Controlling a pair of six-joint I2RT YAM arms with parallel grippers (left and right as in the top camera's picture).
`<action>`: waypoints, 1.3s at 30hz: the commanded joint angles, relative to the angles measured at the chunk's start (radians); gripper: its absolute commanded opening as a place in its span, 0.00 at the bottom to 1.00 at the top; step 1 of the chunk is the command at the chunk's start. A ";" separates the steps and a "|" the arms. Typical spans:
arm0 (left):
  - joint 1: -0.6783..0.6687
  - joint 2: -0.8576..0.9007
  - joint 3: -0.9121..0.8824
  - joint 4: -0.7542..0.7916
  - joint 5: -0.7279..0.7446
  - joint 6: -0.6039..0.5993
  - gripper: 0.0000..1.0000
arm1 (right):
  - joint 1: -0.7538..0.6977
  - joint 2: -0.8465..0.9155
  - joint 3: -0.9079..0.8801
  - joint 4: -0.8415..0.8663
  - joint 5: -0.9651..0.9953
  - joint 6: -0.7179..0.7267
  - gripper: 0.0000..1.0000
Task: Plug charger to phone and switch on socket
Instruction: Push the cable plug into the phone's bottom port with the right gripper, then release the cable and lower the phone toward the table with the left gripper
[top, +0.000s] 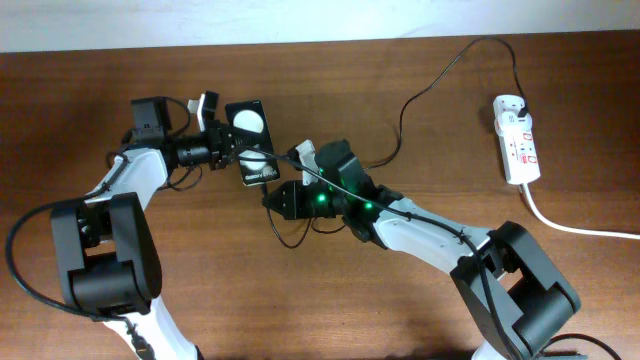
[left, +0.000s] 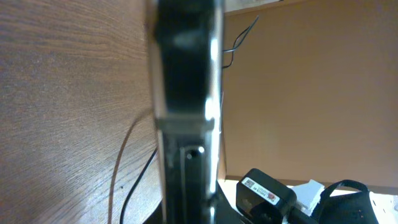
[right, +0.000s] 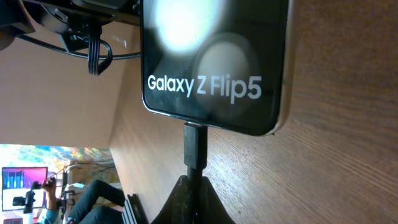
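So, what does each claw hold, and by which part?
The left claw holds the phone by a side edge; the right claw pinches the charger just behind its connector tip.

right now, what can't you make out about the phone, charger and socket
- On or off at the socket: the switches are too small in the overhead view.
- How deep the charger tip sits in the phone: in the right wrist view the joint is dark.
- Left wrist view: the blurred phone edge blocks whatever is behind it.
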 joint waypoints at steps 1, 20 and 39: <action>-0.024 -0.002 -0.020 -0.030 0.091 0.010 0.00 | -0.030 -0.021 0.034 0.131 0.177 -0.002 0.04; -0.104 -0.002 -0.020 -0.178 -0.555 0.008 0.03 | -0.182 -0.174 0.034 -0.847 0.222 -0.292 0.70; -0.259 -0.002 -0.020 -0.197 -0.834 -0.021 0.34 | -0.187 -0.174 0.034 -0.993 0.427 -0.291 0.99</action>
